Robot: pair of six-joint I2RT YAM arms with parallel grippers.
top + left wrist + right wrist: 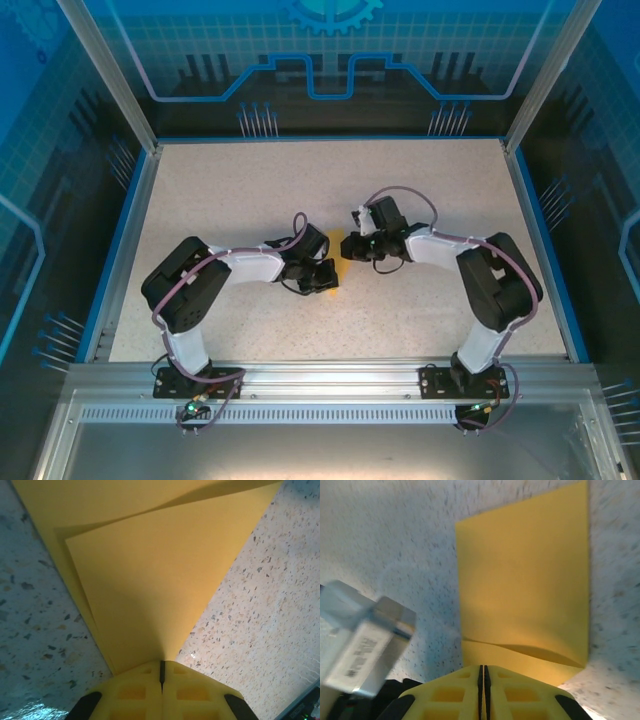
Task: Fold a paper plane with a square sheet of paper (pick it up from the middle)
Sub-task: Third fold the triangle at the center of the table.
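**One claw pinches the folded paper**

My left claw [161, 672] is squeezed all the way closed. The square sheet of paper [150, 580] comes straight out of its pinched tip, so I know it has hold of the paper. The sheet is folded over on itself. I can see two layers, one lying a bit crooked on the other. I think the claw grips right at a corner so the layers can't slide apart.

My right claw [481, 672] is almost closed, with only a thin line between its two halves. The other end of the sheet runs in under its tip. It isn't pinching that edge, where the top layer bulges up a little.

From above, the sheet sits between the two claws, with the speckled table [250, 180] under it. Holding one end should keep the paper flat for the next crease.
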